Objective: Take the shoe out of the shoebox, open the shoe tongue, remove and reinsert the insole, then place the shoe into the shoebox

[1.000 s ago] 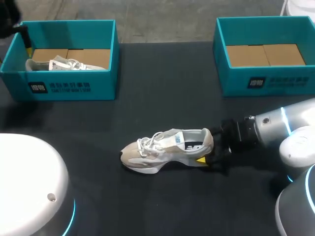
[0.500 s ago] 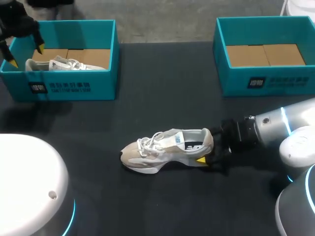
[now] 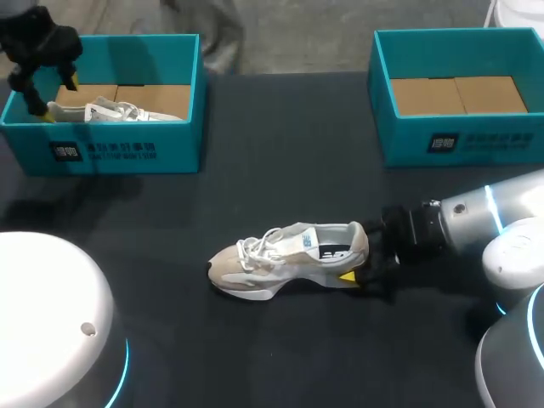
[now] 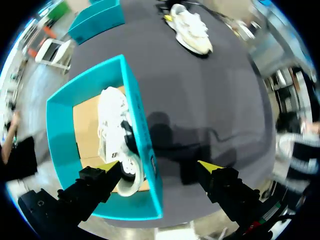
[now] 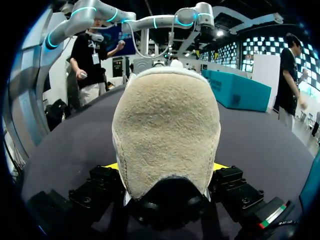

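Observation:
A white and beige shoe [image 3: 285, 259] stands upright on the dark table, toe to the left. My right gripper [image 3: 359, 263] is shut on its heel. In the right wrist view the beige heel [image 5: 167, 125] fills the space between the fingers of the right gripper [image 5: 166, 167]. A second white shoe [image 3: 110, 110] lies in the left teal shoebox [image 3: 127, 149]. My left gripper [image 3: 55, 98] hangs open above that box's left end. In the left wrist view the left gripper [image 4: 159, 167] straddles the box wall [image 4: 135, 115], one finger over the boxed shoe [image 4: 117, 135].
A second teal shoebox [image 3: 459, 140] stands at the back right with only cardboard in its bottom. Dark tabletop lies between the two boxes and in front of the shoe. The table's far edge runs just behind the boxes.
My left gripper has come in from the left edge and now hangs over the left box's end. The right arm and the shoe on the table have not moved.

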